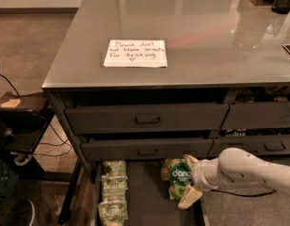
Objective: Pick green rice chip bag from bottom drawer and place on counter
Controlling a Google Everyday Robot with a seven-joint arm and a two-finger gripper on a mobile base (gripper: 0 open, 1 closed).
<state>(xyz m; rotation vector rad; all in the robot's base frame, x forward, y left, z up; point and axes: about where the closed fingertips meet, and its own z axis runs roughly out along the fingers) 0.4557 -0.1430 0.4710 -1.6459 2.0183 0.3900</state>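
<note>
The green rice chip bag [174, 174] lies in the open bottom drawer [144, 194], on the right side of its floor, with the dark round logo facing up. My gripper [188, 178] comes in from the right on a white arm [251, 171] and is down at the bag's right edge. It is open, with one pale finger [189, 159] at the bag's far corner and the other [189, 197] at its near corner. The counter [192, 36] above carries a white handwritten note [135, 53].
Three smaller pale-green bags [113, 192] lie in a column on the drawer's left side. Two shut drawers with rectangular handles [147, 119] sit above it. More drawers are at the right [267, 145]. A dark cart and cables [20, 126] stand to the left.
</note>
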